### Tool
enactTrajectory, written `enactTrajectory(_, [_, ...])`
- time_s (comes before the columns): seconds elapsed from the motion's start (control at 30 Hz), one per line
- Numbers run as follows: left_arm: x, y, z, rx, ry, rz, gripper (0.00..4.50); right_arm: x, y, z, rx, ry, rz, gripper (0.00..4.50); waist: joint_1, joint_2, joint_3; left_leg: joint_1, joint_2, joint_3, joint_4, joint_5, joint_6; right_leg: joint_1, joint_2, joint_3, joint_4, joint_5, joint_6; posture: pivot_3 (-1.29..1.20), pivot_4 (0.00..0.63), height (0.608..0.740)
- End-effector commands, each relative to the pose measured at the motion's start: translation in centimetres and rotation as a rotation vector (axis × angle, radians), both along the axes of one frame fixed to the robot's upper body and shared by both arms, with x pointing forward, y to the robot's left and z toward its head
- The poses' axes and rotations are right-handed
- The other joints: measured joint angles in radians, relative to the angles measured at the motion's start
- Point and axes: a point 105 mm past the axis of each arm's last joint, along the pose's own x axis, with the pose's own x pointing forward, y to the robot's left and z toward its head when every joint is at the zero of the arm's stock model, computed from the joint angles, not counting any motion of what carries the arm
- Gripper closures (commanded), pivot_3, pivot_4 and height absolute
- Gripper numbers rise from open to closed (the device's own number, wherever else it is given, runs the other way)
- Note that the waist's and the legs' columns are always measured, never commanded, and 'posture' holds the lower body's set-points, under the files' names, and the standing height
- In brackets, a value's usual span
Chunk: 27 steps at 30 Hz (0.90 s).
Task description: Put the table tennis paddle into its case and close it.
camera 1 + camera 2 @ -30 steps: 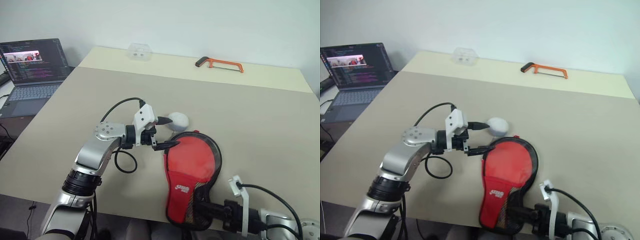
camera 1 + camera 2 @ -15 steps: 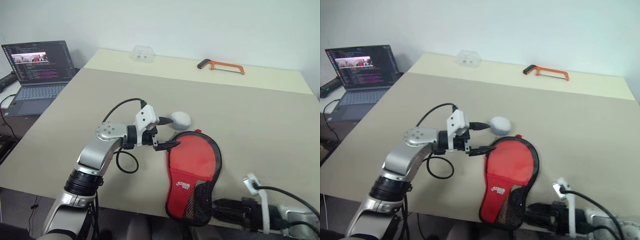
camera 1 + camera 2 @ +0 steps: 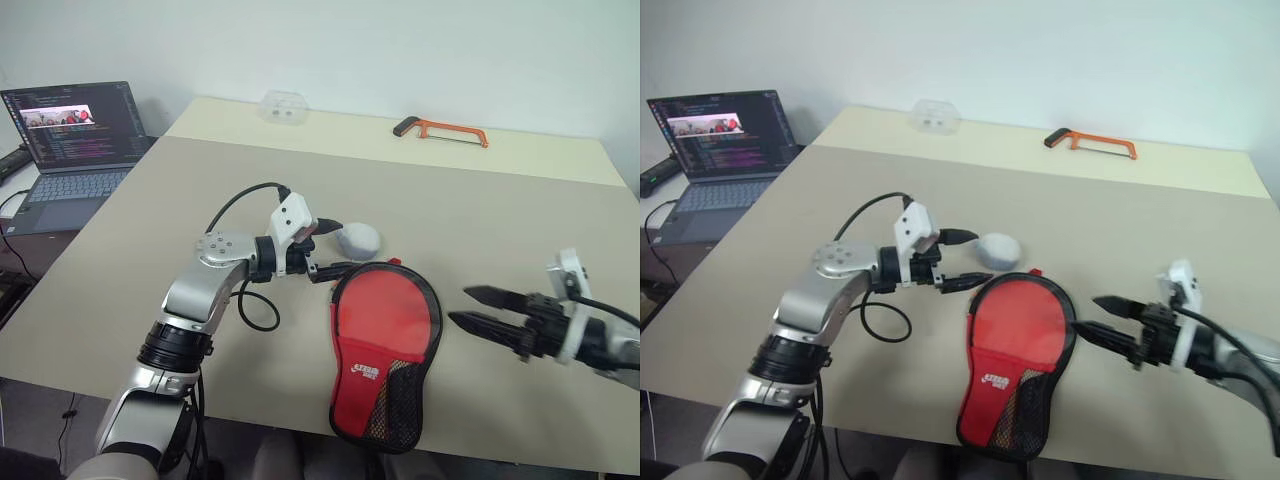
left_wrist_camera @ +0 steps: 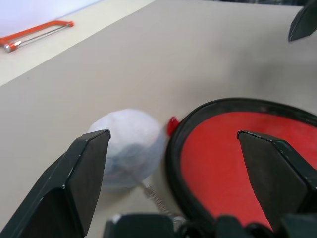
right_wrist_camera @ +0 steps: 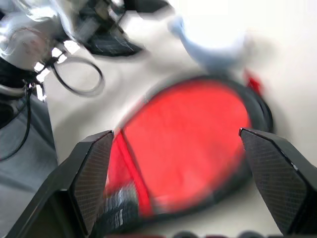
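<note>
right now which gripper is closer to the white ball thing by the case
Left. The left gripper sits right beside the white ball; the right gripper hangs off beyond the case.

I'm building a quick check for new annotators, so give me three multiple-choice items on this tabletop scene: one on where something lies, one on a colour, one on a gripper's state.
1. Where does the hacksaw lie?
A. Beside the case
B. On the table's far strip
C. On the laptop

2. What colour is the case face turned up?
A. Red
B. Blue
C. Green

3. How does the right gripper stand?
A. Shut on the case
B. Shut on the white lump
C. Open, holding nothing

Answers: 1 B, the orange frame sits on the table near the wall, far from the case. 2 A, red fabric with white lettering and a black mesh pocket shows. 3 C, its two fingers are spread in the air to the right of the case, apart from it.
</note>
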Motion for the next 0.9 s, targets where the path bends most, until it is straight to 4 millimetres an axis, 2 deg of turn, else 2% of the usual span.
enactTrajectory(0.03, [0.7, -0.1, 1.7, 0.008, -0.082, 0.004, 0.0, 1.0, 2.3, -0.8, -0.101, -0.144, -0.006, 0.03, 0.0, 0.0, 0.0, 0.0, 0.0, 0.0, 0.0, 0.0, 0.0, 0.0, 0.0, 0.0, 0.0, 0.0, 0.0, 0.0, 0.15, 0.74])
enactTrajectory(0.17, [1.5, -0.5, 1.7, 0.032, -0.098, 0.006, 0.0, 2.4, 4.6, -2.7, -0.102, -0.212, -0.027, 0.03, 0.004, 0.0, 0.0, -0.001, 0.0, 0.002, 0.0, 0.0, 0.0, -0.003, 0.0, 0.0, 0.001, 0.0, 0.0, 0.0, 0.15, 0.74])
enactTrajectory(0.33, [3.0, -0.9, 1.6, 0.064, -0.108, 0.036, 0.0, 2.7, 6.4, -5.6, -0.139, -0.234, 0.007, 0.03, 0.004, 0.0, 0.0, -0.002, 0.0, 0.004, 0.002, 0.0, 0.0, -0.006, 0.0, 0.001, 0.005, 0.0, 0.0, 0.0, 0.15, 0.74])
enactTrajectory(0.43, [3.7, -1.5, 1.8, 0.052, -0.102, 0.046, 0.0, 2.8, 7.3, -6.6, -0.133, -0.225, 0.016, 0.03, 0.003, 0.0, 0.0, -0.001, 0.0, 0.005, 0.002, 0.001, -0.001, -0.007, 0.0, 0.001, 0.007, 0.0, 0.0, 0.0, 0.15, 0.74])
enactTrajectory(0.6, [5.3, -1.9, 0.4, 0.098, -0.064, 0.092, 0.0, 3.6, 8.0, -9.1, -0.165, -0.168, 0.023, 0.03, 0.002, 0.001, 0.0, -0.001, 0.0, 0.005, 0.002, 0.001, -0.001, -0.006, 0.0, 0.001, 0.007, 0.0, 0.0, 0.0, 0.15, 0.74])
enactTrajectory(0.77, [6.0, -2.3, -1.8, 0.132, 0.021, 0.103, 0.0, 3.8, 8.1, -10.5, -0.191, -0.121, 0.045, 0.03, 0.001, 0.001, 0.0, 0.0, 0.001, 0.005, 0.002, 0.001, -0.001, -0.005, 0.0, 0.0, 0.008, 0.0, 0.0, 0.0, 0.15, 0.74])
enactTrajectory(0.9, [6.4, -3.0, -2.2, 0.12, 0.048, 0.1, 0.0, 4.1, 8.1, -11.1, -0.212, -0.106, 0.039, 0.03, 0.001, 0.001, -0.001, 0.001, 0.0, 0.004, 0.004, 0.001, -0.001, -0.004, 0.0, 0.0, 0.01, 0.0, 0.0, 0.0, 0.15, 0.74])
